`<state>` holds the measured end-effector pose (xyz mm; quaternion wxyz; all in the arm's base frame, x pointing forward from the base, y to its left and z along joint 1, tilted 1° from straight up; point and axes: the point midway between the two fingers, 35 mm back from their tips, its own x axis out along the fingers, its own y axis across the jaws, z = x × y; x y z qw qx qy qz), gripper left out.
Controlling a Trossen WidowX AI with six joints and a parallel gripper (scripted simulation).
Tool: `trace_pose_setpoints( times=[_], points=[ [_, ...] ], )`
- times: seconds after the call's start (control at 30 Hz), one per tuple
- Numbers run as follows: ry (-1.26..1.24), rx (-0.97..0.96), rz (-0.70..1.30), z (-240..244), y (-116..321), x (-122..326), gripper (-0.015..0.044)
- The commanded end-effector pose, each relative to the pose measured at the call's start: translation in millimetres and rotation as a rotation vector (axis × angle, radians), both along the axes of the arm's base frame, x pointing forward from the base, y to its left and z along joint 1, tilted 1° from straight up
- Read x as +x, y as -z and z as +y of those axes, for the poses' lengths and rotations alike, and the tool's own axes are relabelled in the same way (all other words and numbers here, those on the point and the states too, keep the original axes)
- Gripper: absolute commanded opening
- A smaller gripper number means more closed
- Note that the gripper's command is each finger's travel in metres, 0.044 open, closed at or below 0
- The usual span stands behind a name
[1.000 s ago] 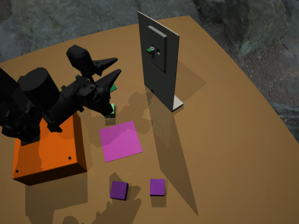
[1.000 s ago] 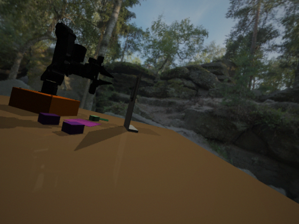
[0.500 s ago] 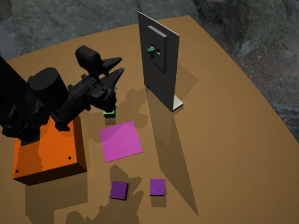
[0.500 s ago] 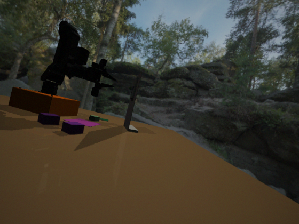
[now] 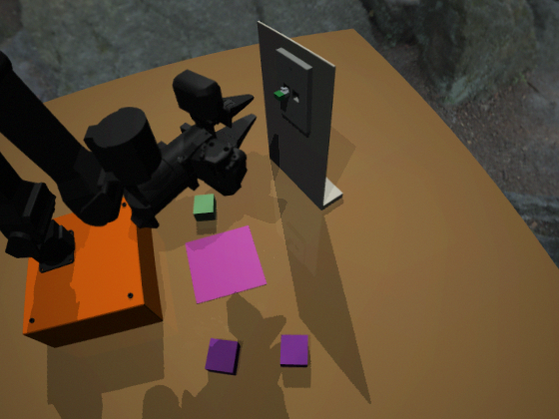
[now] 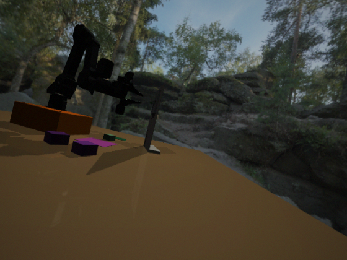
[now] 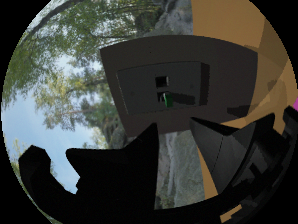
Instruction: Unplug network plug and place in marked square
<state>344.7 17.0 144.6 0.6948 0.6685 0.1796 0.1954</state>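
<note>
The green plug [image 5: 279, 93] [image 7: 168, 100] sits in the socket plate [image 5: 300, 75] [image 7: 137, 90] on the upright grey panel [image 5: 299, 155] [image 6: 152, 124] [image 7: 230, 90]. It is in the lower of two ports in the wrist view; the other port [image 7: 162, 81] is empty. The tab cannot be made out, and the exterior view does not show the plug. My gripper [image 5: 254, 107] [image 6: 141, 98] [image 7: 173, 124] is partly open and empty, held in the air in front of the panel, apart from the plug. A flat magenta square [image 5: 226, 264] [image 6: 97, 142] lies on the table.
A flat green patch [image 6: 121, 138] shows behind the small green block [image 5: 204, 205] [image 6: 109, 137]. Two purple blocks [image 5: 222, 355] [image 5: 294, 350] [image 6: 56, 137] [image 6: 84, 148] stand on the near side of the magenta square. The arm stands on an orange base [image 5: 100, 279] [image 6: 37, 116].
</note>
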Motion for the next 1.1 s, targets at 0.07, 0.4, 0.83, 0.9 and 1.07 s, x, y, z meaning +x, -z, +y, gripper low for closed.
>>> trace_pose_setpoints(
  times=[0.07, 0.4, 0.83, 0.9, 1.07],
  points=[
    [0.005, 0.006, 0.005, 1.2, -0.1, 10.2, 0.0156],
    [0.005, 0.006, 0.003, 5.2, -1.0, 25.9, 0.0156],
    [0.005, 0.007, 0.001, 12.0, -1.7, 46.0, 0.0156],
    [0.005, 0.007, 0.001, 13.1, -1.7, 49.0, 0.0156],
    [0.005, 0.007, 0.0, 14.0, -1.8, 51.3, 0.0104]
  ],
)
